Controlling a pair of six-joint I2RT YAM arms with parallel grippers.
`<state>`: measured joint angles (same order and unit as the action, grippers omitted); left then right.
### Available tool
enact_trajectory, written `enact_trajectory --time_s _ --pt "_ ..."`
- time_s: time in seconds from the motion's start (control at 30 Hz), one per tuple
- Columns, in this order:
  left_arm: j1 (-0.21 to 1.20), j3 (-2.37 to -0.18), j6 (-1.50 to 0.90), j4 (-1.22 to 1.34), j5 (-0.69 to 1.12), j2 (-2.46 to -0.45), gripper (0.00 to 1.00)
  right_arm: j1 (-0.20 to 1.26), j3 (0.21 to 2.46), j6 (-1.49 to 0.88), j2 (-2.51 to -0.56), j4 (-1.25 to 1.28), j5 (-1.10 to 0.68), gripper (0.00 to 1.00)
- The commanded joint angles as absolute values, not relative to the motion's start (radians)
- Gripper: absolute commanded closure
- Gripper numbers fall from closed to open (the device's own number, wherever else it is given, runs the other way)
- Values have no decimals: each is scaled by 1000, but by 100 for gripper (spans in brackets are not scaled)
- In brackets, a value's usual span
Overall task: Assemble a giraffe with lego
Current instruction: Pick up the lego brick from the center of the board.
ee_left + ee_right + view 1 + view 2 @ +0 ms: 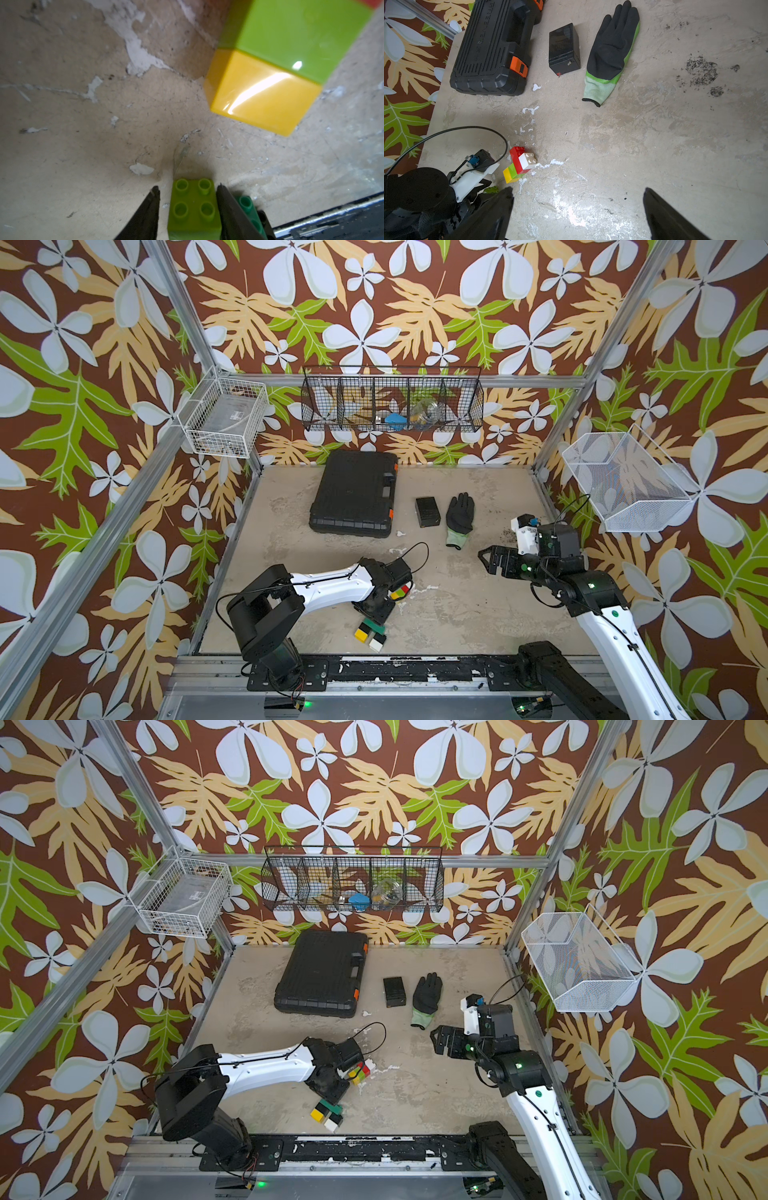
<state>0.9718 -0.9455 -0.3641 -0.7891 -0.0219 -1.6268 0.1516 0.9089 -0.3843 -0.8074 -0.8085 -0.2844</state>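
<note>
Elbow bent low, left pincer (pixel 188 186) straddles lime brick (pixel 193 209), grip unclear; right pincer (pixel 577 189) hovers raised, wide apart.

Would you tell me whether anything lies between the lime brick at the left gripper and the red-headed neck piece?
Nothing visible does: in the left wrist view only bare table separates the lime brick from the neck piece.

A neck-and-head stack (pixel 520 165) lies on its side on the desk (pixel 457 605): yellow, then lime, then a long red brick with a white one, studs pointing sideways. Just beside it, towards the desk's front edge, a dark green body (pixel 376 630) has yellow-black legs (pixel 362 632) and white-black legs (pixel 379 642), and a lime brick (pixel 193 207) sits against it.
</note>
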Motion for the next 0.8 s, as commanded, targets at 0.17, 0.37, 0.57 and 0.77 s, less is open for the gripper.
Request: enact_trajectory --time_s 0.17,0.37,0.57,0.77 --pt "968 -959 -366 -811 -25 -1634 62 152 914 -369 -822 -773 -273 0" --pt "968 -987 -369 -822 -37 -1640 69 149 908 -365 -830 -761 -272 0" --pt "967 -1080 -371 -865 -69 -1641 71 141 914 -356 -839 -759 -274 0" --pt "967 -1257 -389 -882 -91 -1599 75 134 944 -351 -851 -811 -282 0"
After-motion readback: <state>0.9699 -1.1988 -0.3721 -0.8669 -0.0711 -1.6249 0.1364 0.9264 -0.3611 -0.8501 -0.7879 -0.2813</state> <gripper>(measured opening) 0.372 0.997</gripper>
